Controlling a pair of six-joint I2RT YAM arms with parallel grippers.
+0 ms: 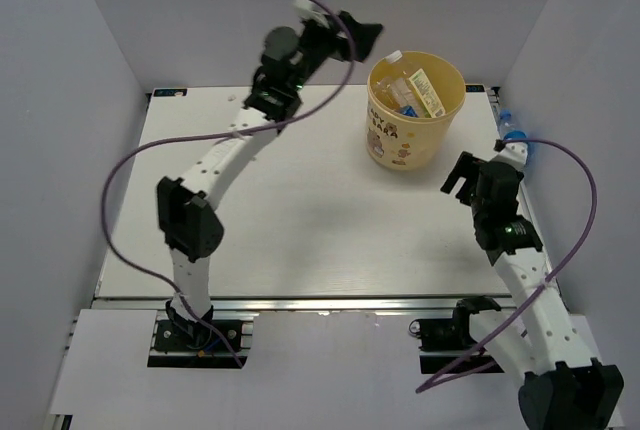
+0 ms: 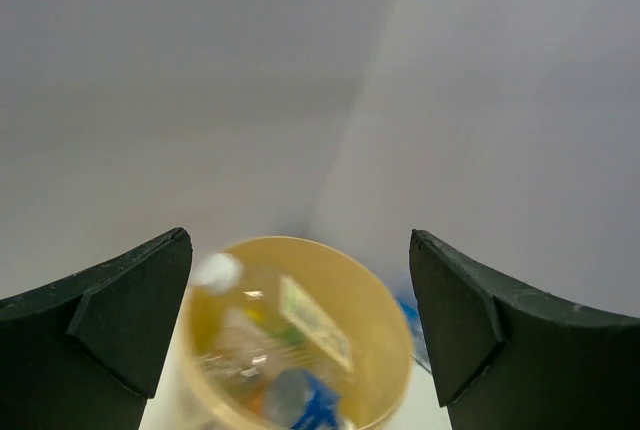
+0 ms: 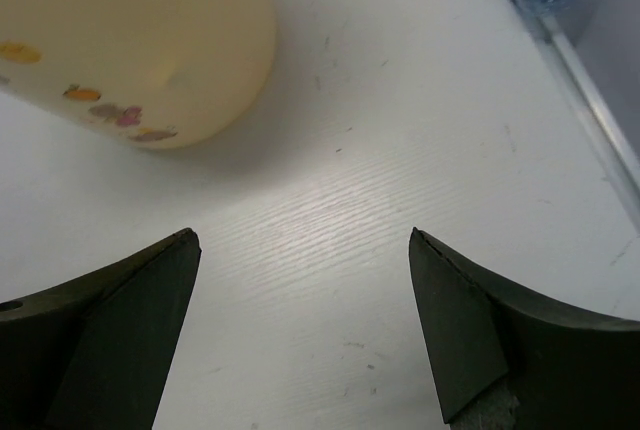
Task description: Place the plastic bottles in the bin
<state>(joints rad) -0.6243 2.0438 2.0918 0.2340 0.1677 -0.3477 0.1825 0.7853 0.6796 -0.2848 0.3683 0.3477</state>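
Right gripper (image 1: pixel 457 178): low over the table (image 1: pixel 300 220), just in front of the bin (image 1: pixel 400 140) and to its right. The fingers are spread wide with only bare tabletop between them, and nothing is held.
Right wrist view: the bin's pale wall, with small coloured pictures on it, fills the upper left.
Bin: upright on the table, towards the far right.
Plastic bottles (image 1: pixel 412 92): several are piled inside the bin. One clear bottle with a white cap is at the far-left rim.
Stray bottle (image 1: pixel 510 130): clear with blue. It lies outside the bin, off to its right at the table's edge.
Left gripper (image 1: pixel 362 38): raised above the bin's far-left side and pointing about level, towards the walls. The fingers are wide apart and hold nothing.
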